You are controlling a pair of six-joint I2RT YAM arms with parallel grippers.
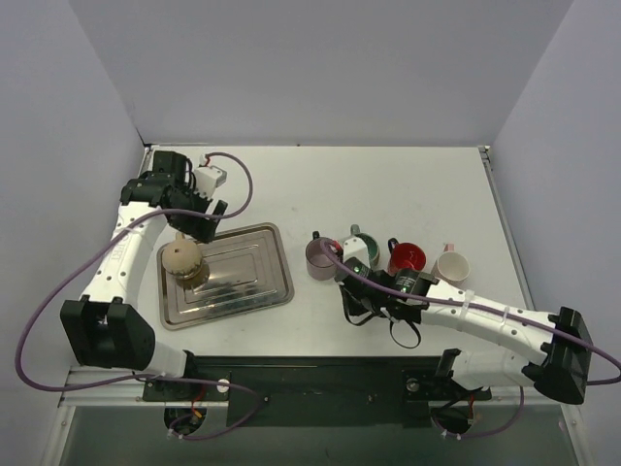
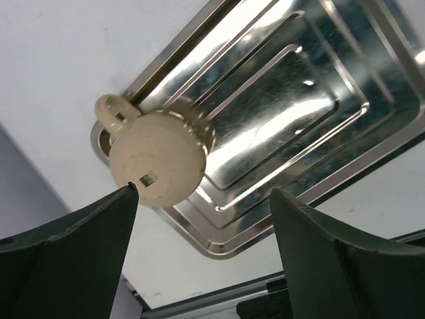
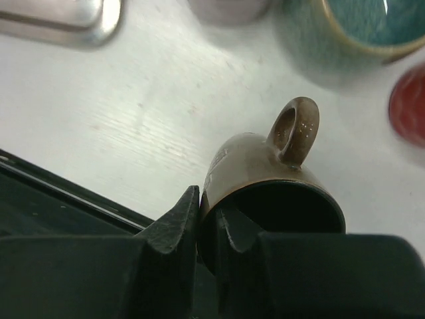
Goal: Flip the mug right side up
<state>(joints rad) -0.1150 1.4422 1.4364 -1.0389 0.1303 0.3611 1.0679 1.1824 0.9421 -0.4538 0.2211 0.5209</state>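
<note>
White tabletop [image 1: 388, 184] lies between pale grey walls, and we only half see much of what is on it. From overhead, the brown mug [image 3: 246, 163] is lost under the right gripper [image 3: 207, 206]. In the right wrist view, the mauve mug [image 3: 229, 8], the green mug [image 3: 345, 33] and the red mug [image 3: 410, 100] are cut off by the picture's edges. We cannot tell whether the brown mug touches the table. The right gripper is closed on its rim, one finger inside the mouth and one on the outer wall. The mouth faces the wrist camera and the handle [image 3: 295, 129] points away from it. Across the table, the cream mug [image 2: 156, 156] sits bottom up in the left corner of the metal tray [image 2: 279, 119], a small sticker on its base, its handle towards the tray's rim. The left gripper [image 2: 202, 193] hangs above it with its fingers spread wide, holding nothing; in the left wrist view, one fingertip sits just at the edge of the mug's base, the other well off to the side over the tray
</note>
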